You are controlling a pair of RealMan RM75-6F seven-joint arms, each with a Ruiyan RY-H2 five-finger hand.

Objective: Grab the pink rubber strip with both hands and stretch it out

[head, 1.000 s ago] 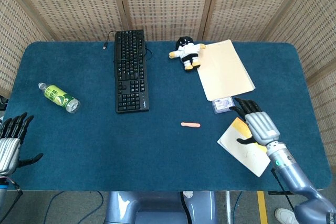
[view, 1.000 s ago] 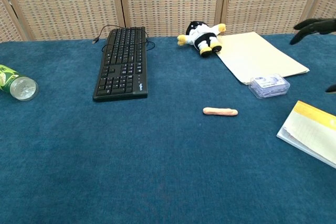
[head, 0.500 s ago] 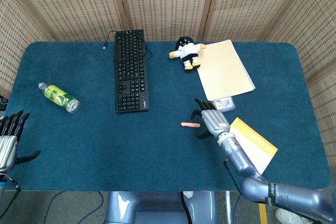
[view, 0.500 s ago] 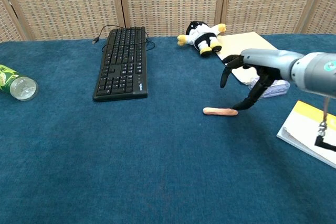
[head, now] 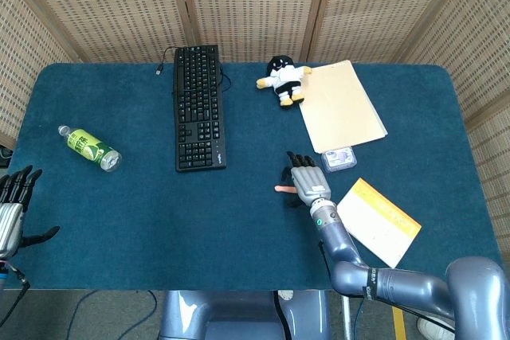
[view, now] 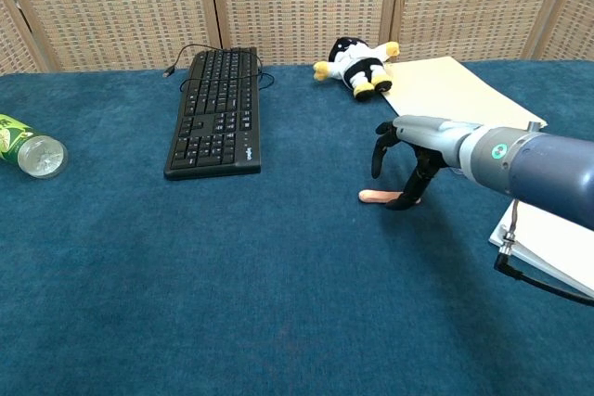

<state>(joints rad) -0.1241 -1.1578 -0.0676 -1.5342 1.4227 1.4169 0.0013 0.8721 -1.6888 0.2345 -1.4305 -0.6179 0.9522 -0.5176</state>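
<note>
Pink and short, the rubber strip (view: 379, 197) lies flat on the blue-carpeted counter (head: 239, 220), roughly mid-counter and right of the keyboard (head: 198, 107). Your right robot hand (head: 305, 181) is directly over its right end: in the chest view the fingers (view: 378, 157) hang down apart, and one dark fingertip meets the strip's right end, but you cannot tell from either view whether the strip is pinched or only touched. From the head view the hand covers that end, leaving only the left part of the strip showing.

Your left robot hand (head: 11, 205) sits at the far left edge of the counter, well apart from the strip, fingers spread and holding nothing.

As for containers: a plastic bottle (head: 89, 147) with a green label lies on its side near the left edge, and what is in it cannot be made out. A small clear plastic box (head: 338, 157) rests just beside the lower corner of the manila folder (head: 341, 106); something with a printed label shows inside, too small to read.

A black-and-white plush toy (head: 282, 79) lies against the folder's upper left edge. A yellow-and-white booklet (head: 376, 221) lies near the right forearm.
</note>
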